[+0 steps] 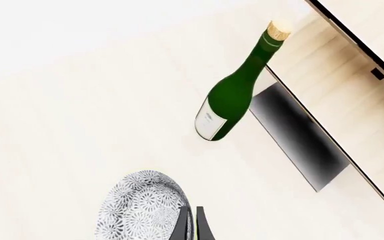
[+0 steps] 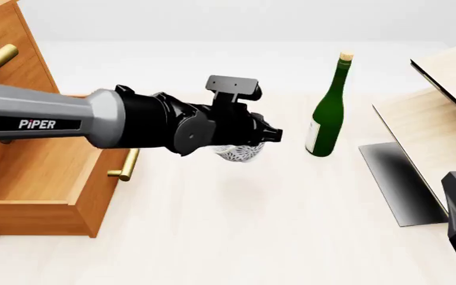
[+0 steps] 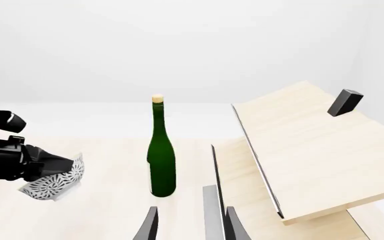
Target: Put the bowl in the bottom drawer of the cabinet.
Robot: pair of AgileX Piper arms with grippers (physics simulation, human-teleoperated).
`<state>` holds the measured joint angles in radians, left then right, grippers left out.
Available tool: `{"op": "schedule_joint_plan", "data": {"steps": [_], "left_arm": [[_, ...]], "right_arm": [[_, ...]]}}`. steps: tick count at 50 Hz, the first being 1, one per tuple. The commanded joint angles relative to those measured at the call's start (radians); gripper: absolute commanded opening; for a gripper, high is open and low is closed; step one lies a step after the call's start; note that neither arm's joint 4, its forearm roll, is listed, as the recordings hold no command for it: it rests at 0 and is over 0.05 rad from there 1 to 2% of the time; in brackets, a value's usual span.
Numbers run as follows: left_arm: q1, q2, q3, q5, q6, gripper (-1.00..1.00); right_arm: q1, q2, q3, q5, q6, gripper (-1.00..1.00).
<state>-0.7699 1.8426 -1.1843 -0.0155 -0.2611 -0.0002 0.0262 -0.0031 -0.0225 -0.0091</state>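
Your left arm fills the front view nearest the cam, its left hand clamped on the bowl, fingers pinching the rim. Bowl's up off the bench, tilted on its side, hanging between the cabinet and the green bottle, apart from both.

Right hand sits low by the pale wood furniture, fingers parted, carrying nothing.

Progress: bottom drawer is pulled out, brass handle facing the bowl, inside looks bare as far as shown. So pick is done, drawer's ready. What's left: swing the bowl over the drawer front, lower it in, let go. Roughly halfway, I'd say. Watch the tilt, since a rim pinch could slip while you move.
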Motion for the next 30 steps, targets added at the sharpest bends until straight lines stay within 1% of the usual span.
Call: {"op": "schedule_joint_plan", "data": {"steps": [1,10,30], "left_arm": [[0.018,-0.073,0.045,-0.028,0.01,-1.0],[0.032,-0.131,0.085,-0.039,0.018,-1.0],[0.104,-0.259,0.18,-0.067,0.032,-1.0]], "right_arm": [[0.0,0.0,0.0,0.0,0.0,1.0],[0.0,0.0,0.0,0.0,0.0,1.0],[0.0,0.0,0.0,0.0,0.0,1.0]]}}
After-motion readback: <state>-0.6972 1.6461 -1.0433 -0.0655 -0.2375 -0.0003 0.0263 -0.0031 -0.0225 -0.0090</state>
